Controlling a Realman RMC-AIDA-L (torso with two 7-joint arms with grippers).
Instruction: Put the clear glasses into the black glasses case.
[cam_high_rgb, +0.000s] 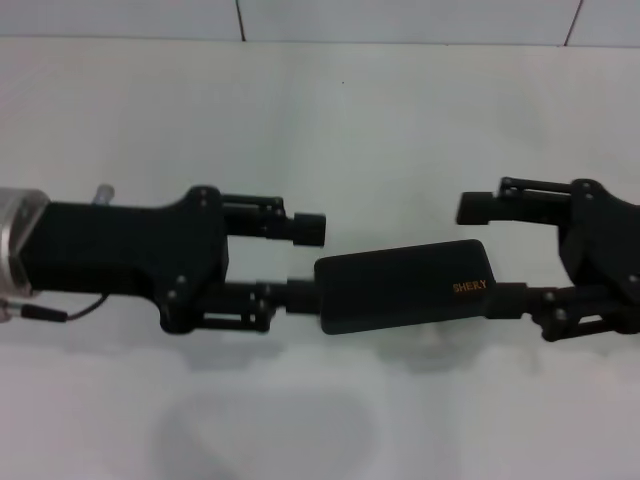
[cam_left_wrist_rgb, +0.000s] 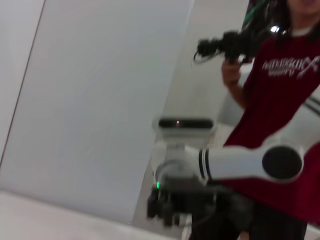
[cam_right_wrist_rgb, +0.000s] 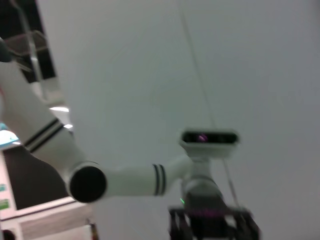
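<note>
The black glasses case (cam_high_rgb: 405, 285) is shut, with orange lettering near its right end, and sits mid-table in the head view. My left gripper (cam_high_rgb: 305, 262) is open above the case's left end. Its near finger (cam_high_rgb: 298, 296) is high above that end and its far finger (cam_high_rgb: 310, 229) stands free behind it. My right gripper (cam_high_rgb: 487, 253) is open above the right end. Its near finger (cam_high_rgb: 508, 300) is high above the case and its far finger (cam_high_rgb: 472, 207) is apart from it. The clear glasses are out of view.
The white table (cam_high_rgb: 320, 120) runs back to a tiled wall. In the left wrist view my right arm (cam_left_wrist_rgb: 235, 162) shows, with a person in a red shirt (cam_left_wrist_rgb: 285, 100) standing behind it. The right wrist view shows my left arm (cam_right_wrist_rgb: 125, 180).
</note>
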